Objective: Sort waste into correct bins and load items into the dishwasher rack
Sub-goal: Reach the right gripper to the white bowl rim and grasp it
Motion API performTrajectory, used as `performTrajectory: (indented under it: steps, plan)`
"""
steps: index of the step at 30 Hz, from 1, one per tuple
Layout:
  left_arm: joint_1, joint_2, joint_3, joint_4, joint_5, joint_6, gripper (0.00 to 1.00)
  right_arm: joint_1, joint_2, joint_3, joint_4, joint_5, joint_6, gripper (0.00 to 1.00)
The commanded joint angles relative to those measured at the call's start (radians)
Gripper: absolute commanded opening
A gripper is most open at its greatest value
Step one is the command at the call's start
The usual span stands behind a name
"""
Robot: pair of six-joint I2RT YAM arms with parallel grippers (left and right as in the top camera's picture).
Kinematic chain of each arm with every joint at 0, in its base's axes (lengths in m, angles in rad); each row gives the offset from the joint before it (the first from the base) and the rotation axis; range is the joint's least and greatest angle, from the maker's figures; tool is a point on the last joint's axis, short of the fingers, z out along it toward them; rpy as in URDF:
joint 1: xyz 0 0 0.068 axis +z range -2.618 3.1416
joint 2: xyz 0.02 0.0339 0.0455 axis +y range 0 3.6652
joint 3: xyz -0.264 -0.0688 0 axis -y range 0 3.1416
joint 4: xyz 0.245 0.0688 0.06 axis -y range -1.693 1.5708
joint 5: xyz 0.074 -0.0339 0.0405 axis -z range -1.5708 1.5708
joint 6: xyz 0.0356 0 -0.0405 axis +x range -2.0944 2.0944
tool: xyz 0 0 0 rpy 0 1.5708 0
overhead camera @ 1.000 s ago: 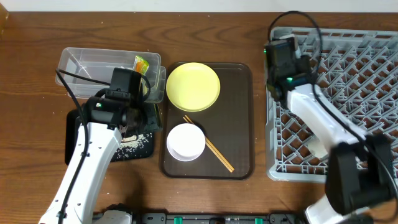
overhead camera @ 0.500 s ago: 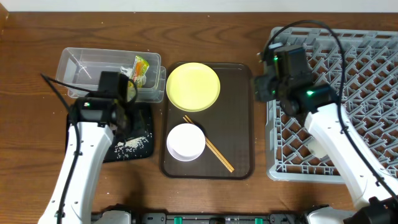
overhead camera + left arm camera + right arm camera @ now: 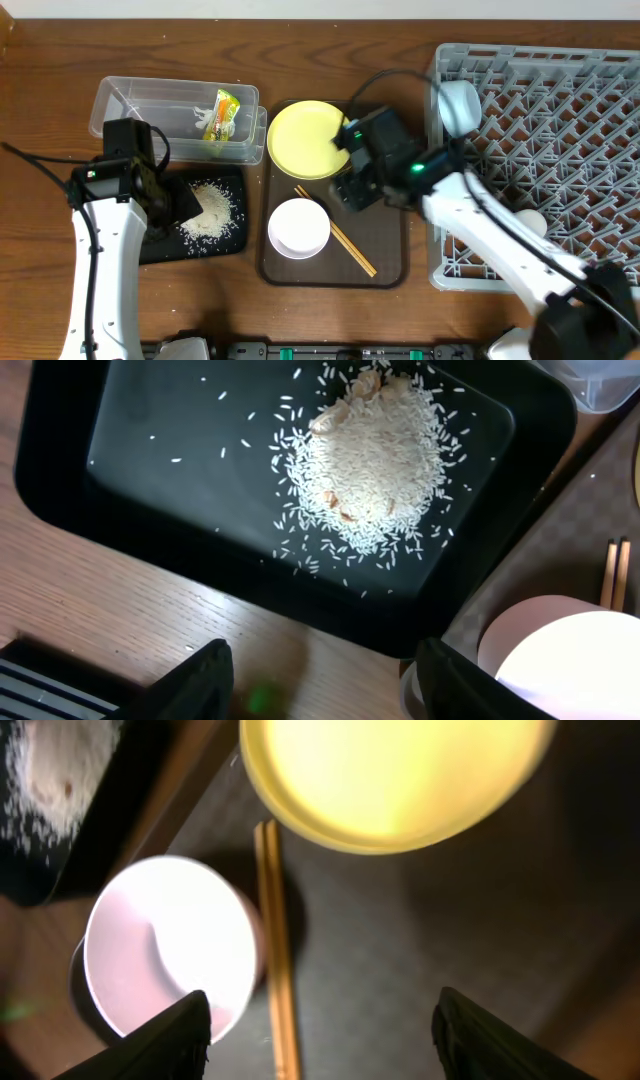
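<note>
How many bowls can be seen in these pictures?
2. The white bowl sits on the brown tray; the light blue bowl is in a corner of the dishwasher rack. Others may be hidden.

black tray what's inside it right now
A heap of white rice grains sits toward one end of the black tray, with loose grains scattered around it. Whatever lies under the heap is covered.

**Right arm leaves rack for brown tray**

The right end effector (image 3: 348,190) has swung off the rack (image 3: 560,120) and now hangs over the brown tray (image 3: 385,240), beside the chopsticks (image 3: 335,235). The left end effector (image 3: 172,207) has drawn back leftward, uncovering the rice (image 3: 210,205) on the black tray (image 3: 200,252).
</note>
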Motion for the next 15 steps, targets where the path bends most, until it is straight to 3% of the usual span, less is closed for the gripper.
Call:
performTrajectory:
  steps: [1,5,15]
  plan:
    - [0.004,-0.013,-0.004,-0.003,-0.008,-0.003,0.62,0.042,0.068,0.001,-0.002,-0.012,0.098,0.66]
    - [0.004,-0.013,-0.004,-0.002,-0.008,-0.003,0.62,0.076,0.134,0.001,0.003,-0.011,0.120,0.54]
    - [0.004,-0.013,-0.004,-0.002,-0.004,-0.003,0.62,0.101,0.238,0.001,0.015,-0.008,0.205,0.36]
